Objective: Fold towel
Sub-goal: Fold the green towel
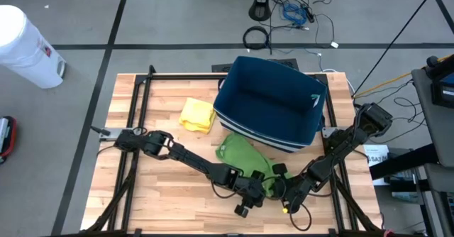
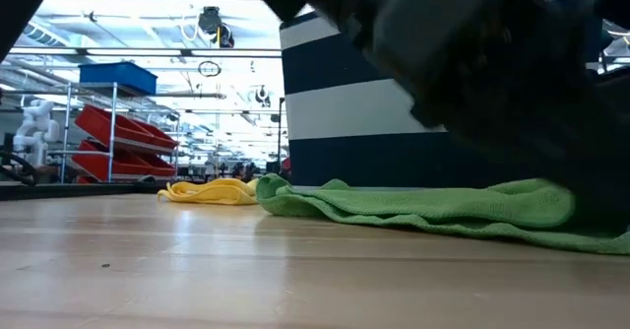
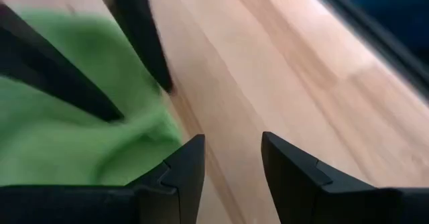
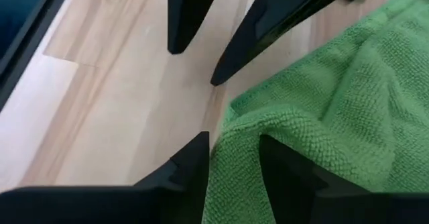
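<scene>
Green cloth edge sits between the parted fingers of the right gripper (image 1: 289,200), not clamped; the left gripper (image 1: 250,198), also parted and empty, is just beside it. From both, the green towel (image 1: 241,155) stretches toward the far-left, ending near the blue bin (image 1: 269,102) on the bench (image 1: 163,194).

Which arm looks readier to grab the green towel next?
Probably the right. Its tool is open with the towel edge lying between its fingers; the left tool is open over bare table, with the towel beside it.
</scene>
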### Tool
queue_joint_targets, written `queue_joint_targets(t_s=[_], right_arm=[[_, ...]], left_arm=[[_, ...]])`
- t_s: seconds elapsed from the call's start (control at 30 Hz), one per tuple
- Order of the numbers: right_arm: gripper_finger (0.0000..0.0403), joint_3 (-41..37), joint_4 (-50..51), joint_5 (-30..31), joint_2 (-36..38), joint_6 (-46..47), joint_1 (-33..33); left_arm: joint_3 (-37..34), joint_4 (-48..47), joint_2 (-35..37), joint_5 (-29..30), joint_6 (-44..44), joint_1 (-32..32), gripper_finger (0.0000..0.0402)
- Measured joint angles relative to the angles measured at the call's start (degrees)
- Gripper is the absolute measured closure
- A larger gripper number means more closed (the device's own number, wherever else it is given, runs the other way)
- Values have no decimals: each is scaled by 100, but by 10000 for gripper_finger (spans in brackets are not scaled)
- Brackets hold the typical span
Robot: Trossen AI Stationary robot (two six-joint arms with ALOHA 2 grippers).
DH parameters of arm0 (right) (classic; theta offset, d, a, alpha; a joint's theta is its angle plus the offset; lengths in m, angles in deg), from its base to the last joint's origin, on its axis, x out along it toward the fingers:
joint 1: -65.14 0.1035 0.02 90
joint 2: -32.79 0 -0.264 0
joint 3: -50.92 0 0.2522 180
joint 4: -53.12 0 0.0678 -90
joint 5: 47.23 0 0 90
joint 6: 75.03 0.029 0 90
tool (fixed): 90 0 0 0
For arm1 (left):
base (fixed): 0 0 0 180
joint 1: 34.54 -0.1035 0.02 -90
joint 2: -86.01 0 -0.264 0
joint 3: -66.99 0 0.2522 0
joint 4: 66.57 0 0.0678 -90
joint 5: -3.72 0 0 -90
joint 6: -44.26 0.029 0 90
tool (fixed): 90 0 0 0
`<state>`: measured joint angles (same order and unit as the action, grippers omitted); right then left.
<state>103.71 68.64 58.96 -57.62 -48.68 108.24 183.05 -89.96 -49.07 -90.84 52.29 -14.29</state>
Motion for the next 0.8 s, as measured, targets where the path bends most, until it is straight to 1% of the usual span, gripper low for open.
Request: queue_joint_targets(t_s=[0.13, 0.27, 0.4, 0.47, 0.57, 0.6, 0.8], right_arm=[[286, 0, 27, 9, 115, 19, 11], [300, 0, 98, 29, 196, 18, 11], [321, -2, 514, 44, 196, 175, 9], [330, -2, 716, 46, 196, 267, 8], [340, -2, 803, 47, 196, 299, 8], [344, -2, 803, 48, 196, 297, 9], [361, -2, 802, 126, 196, 210, 0]], left_arm=[[14, -11, 58, 275, 1, -53, 248], [2, -16, -4, 273, -3, -171, 248], [2, -20, -20, 223, -26, -285, 248], [2, 32, -20, 130, -48, -328, 248], [2, 37, -22, -326, -141, -402, 248], [2, 61, -22, -396, -167, -416, 248], [2, 115, -22, -410, -201, -448, 248]])
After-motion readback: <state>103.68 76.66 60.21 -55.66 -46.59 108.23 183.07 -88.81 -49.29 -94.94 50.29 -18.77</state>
